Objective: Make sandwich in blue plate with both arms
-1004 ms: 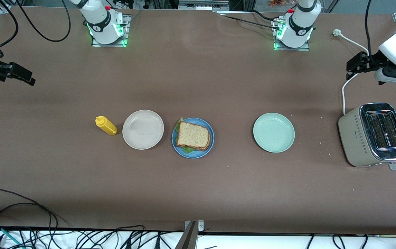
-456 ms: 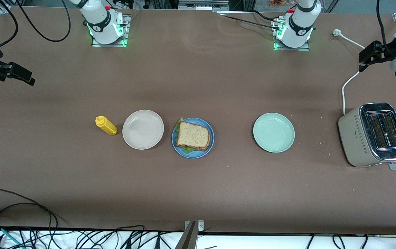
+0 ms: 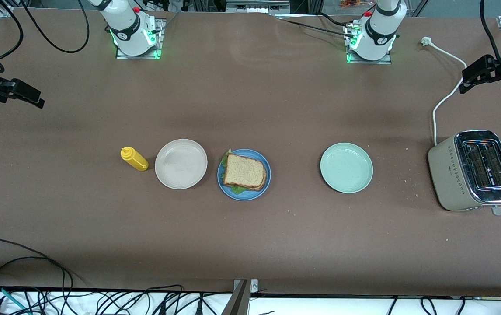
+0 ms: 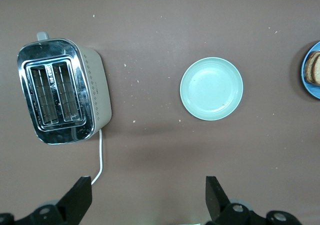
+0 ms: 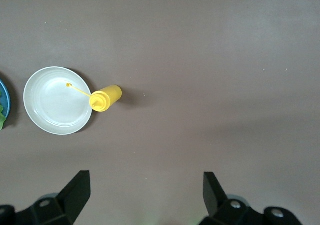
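Sandwich [image 3: 245,171] sits finished on the blue plate [image 3: 264,186] near the middle of the table [image 3: 250,245]: brown grainy bread on top, a crinkled green lettuce edge poking out underneath. Just beside it, toward my right arm's end, is the beige plate [image 3: 181,164], and a yellow squeeze bottle [image 3: 134,159] lies next to that plate. Toward my left arm's end, well apart from the blue plate, rests the pale mint-green plate [image 3: 346,167], with scattered crumbs around it, and farther along stands the toaster [image 3: 471,169] with its white cord [image 3: 442,101] trailing across the tabletop. My left gripper [image 4: 148,197] hangs in the air over bare table at the left arm's end, near the cord, fingers [image 4: 80,197] spread wide with nothing between them. My right gripper [image 5: 146,194] hangs over bare table at the right arm's end, well away from the plates, its fingers [image 5: 78,191] also spread wide and holding nothing. Neither touches the sandwich.
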{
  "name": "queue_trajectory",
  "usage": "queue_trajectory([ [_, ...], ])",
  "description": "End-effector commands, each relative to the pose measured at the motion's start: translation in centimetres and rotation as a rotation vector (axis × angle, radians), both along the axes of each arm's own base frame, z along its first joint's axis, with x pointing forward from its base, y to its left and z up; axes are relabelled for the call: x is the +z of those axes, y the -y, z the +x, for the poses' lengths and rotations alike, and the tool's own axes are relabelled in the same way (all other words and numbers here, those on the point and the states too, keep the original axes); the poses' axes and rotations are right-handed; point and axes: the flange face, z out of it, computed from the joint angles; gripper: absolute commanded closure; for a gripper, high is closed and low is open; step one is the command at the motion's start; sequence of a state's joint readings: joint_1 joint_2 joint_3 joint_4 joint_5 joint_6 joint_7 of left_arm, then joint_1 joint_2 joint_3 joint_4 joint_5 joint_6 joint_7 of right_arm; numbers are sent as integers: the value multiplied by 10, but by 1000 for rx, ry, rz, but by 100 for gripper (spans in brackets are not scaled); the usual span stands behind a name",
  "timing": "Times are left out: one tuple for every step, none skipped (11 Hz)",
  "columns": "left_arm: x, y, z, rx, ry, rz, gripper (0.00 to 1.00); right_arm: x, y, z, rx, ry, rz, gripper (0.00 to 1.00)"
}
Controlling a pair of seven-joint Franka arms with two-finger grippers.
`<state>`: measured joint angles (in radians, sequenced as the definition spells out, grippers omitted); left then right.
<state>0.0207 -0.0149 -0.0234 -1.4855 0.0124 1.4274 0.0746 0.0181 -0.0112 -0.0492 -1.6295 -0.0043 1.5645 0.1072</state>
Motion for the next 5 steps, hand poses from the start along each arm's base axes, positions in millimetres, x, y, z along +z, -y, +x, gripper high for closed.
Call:
queue_trajectory([
  [6,3,2,29,-9,-40,0,6,1,-1,1,-3,-14,0],
  [6,4,2,28,-9,-40,0,6,1,-1,-1,-3,-14,0],
  [6,5,1,27,-11,-37,0,6,1,-1,-1,-3,-14,0],
  [6,8,1,20,-14,-31,0,6,1,-1,-1,-3,-14,0],
  [6,11,1,16,-15,-26,0,6,1,-1,1,-3,-14,0],
])
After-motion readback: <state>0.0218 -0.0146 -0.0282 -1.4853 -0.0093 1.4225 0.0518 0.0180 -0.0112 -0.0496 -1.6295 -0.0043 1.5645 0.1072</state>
